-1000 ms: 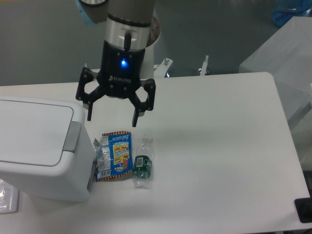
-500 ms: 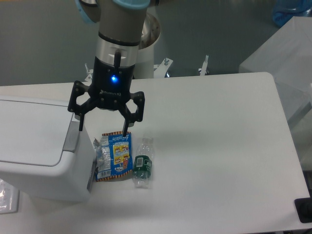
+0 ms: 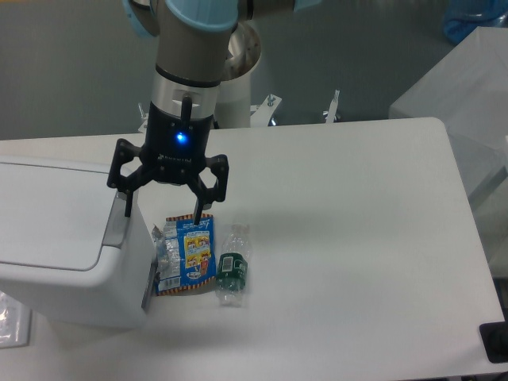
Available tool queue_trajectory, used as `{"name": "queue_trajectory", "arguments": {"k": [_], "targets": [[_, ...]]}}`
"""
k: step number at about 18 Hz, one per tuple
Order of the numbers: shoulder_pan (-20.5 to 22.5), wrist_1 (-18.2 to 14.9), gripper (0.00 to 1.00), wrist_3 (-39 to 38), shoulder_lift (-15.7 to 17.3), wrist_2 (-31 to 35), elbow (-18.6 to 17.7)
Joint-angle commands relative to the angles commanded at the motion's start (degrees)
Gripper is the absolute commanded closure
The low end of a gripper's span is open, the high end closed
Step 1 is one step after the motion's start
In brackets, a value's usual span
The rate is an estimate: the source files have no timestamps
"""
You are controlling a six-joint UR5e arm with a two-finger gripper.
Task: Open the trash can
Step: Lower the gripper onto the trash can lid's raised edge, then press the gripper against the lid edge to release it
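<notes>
The trash can (image 3: 55, 238) sits at the left edge of the table (image 3: 357, 238), and its flat lid is shut. A grey push-bar (image 3: 117, 225) runs along the lid's right side. The gripper (image 3: 163, 210) points down at a slant, with its fingers spread wide. One finger (image 3: 127, 202) is right above the push-bar. The other hangs over a blue snack bag (image 3: 186, 254). A small bottle (image 3: 232, 274) lies just beside the bag.

trash can (image 3: 55, 238) white, grey bar | gripper (image 3: 162, 208) black | bottle (image 3: 232, 274) green label
</notes>
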Motion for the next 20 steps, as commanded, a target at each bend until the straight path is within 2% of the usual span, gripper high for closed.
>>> {"name": "queue_trajectory", "arguments": {"k": [7,10,20], "targets": [[-0.53,0.17,0.00,0.00,-0.79,-0.09,0.00],[-1.05,2.02,0.00,-0.17,-1.49,-0.09,-0.09],[-1.23,2.20,0.00,0.00,-2.55,-0.09,-0.09]]}}
